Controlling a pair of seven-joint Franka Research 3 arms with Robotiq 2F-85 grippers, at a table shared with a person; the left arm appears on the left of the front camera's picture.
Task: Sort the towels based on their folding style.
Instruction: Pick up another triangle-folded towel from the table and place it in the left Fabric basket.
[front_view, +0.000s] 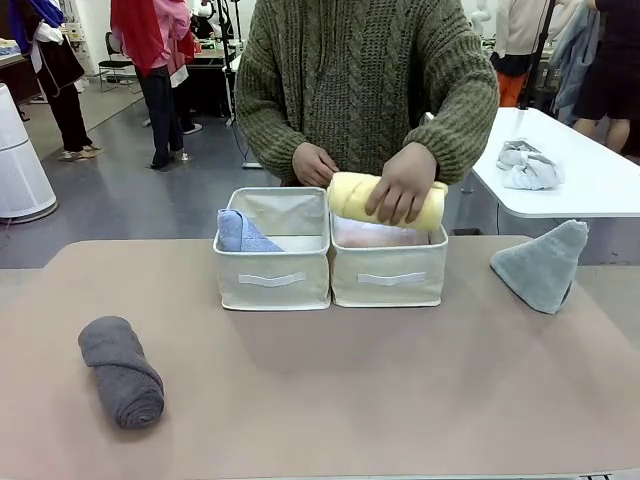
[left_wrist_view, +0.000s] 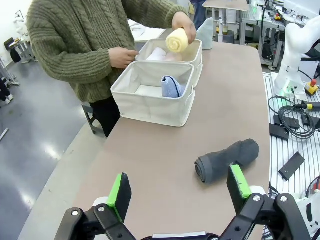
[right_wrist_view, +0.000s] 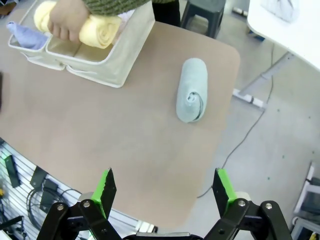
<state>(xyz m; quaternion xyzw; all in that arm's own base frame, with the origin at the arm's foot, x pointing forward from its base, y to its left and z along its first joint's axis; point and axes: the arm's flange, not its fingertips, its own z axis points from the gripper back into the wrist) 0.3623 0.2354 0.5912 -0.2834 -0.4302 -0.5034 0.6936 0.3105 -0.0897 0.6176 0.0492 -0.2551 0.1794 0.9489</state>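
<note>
Both grippers gape wide and empty: the left gripper (left_wrist_view: 179, 187) hangs over the table, and the dark grey roll (left_wrist_view: 227, 160) lies untouched just ahead of one finger. The grey-green towel (right_wrist_view: 192, 90) lies well ahead of the right gripper (right_wrist_view: 164, 189). The person's hand (front_view: 405, 185) holds the yellow roll (front_view: 350, 195) over the right bin (front_view: 388, 285), and the light blue towel (front_view: 240, 233) sits in the left bin (front_view: 272, 285).
</note>
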